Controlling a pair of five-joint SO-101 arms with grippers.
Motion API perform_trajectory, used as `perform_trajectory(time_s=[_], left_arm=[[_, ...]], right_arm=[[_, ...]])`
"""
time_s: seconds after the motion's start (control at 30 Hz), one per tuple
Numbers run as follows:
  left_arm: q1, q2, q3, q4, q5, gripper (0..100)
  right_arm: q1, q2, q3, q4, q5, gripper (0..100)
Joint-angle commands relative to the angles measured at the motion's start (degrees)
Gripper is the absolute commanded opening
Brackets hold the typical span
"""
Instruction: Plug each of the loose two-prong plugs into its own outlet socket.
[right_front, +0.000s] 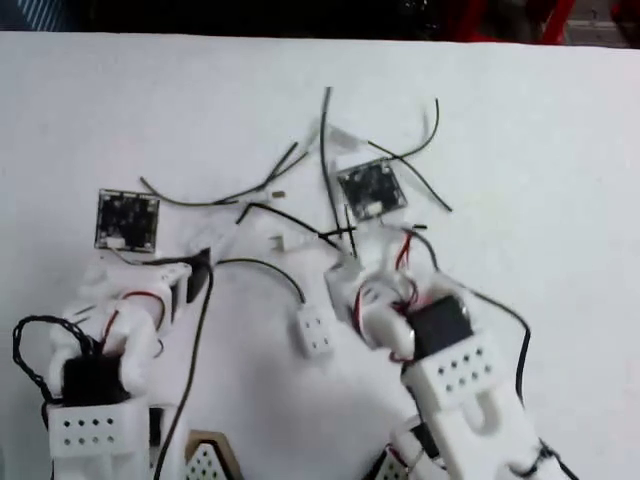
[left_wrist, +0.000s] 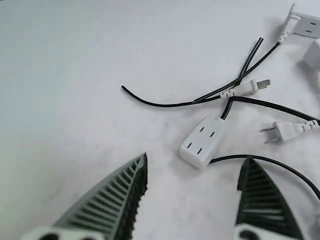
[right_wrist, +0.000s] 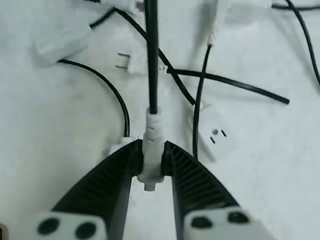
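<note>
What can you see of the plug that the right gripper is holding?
The white plug looks like moulded plastic: narrow, with a collar where its black cord leaves. It sits lengthwise in the right gripper, pinched on both sides by the dark ribbed fingers. The cord runs straight away from the gripper, crossing other cables on the white table. Its prongs cannot be made out.
</note>
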Motion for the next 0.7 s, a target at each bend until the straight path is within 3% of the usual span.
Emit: perform_trajectory(time_s=[0.0,0.1,0.27,0.43,0.67], left_arm=[[1.0,-0.4,-2.9,0.2,-0.1,28],[1.4,0.0,-2.8,0.7,-0.6,30],[1.1,4.4,-4.7,2.3,-7.3,30],[1.4,22.0,-12.4,1.8,-11.0,30],[1.4,50.7,-28.7,1.8,-16.7,30]], right_arm=[[-1.2,-6.4,6.5,-11.3,-0.6,1.7],[-1.1,-8.8,12.9,-19.3,-0.6,1.7],[0.8,-9.1,18.6,-26.2,-2.5,1.7],[5.7,-9.1,19.5,-26.6,-7.6,1.7],[7.0,-9.5,21.5,-27.0,-10.4,1.7]])
